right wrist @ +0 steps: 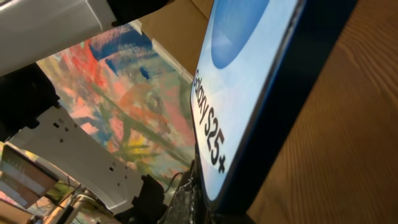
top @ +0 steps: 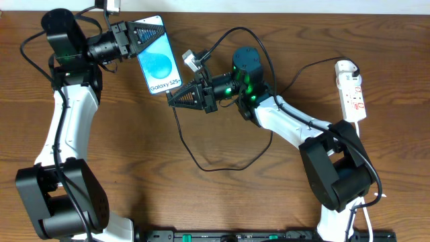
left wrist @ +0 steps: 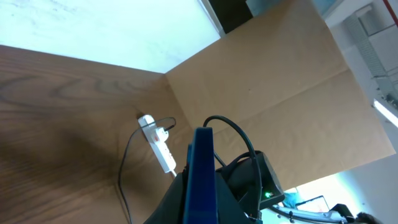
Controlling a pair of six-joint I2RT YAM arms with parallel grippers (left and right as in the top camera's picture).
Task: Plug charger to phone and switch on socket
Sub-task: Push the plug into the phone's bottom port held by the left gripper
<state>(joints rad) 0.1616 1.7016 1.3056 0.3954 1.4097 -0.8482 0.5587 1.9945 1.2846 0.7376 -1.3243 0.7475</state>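
The phone (top: 160, 64) is held off the table at a tilt, its light blue screen with "Galaxy S25+" facing up. My left gripper (top: 144, 35) is shut on its top end. In the left wrist view the phone (left wrist: 202, 168) stands edge-on between the fingers. My right gripper (top: 171, 99) is shut on the plug end of the charger, right at the phone's bottom edge. The black charger cable (top: 195, 158) trails from it in a loop across the table. The right wrist view is filled by the phone's bottom end (right wrist: 249, 74); whether the plug is in the port is hidden. The socket (top: 352, 91) lies at the far right.
The right gripper's small grey-white wrist camera (top: 191, 60) with a black lead sits just right of the phone. The socket (left wrist: 160, 143) shows near a brown cardboard wall (left wrist: 280, 81). The right arm's base (top: 300, 239) stands near the table's front.
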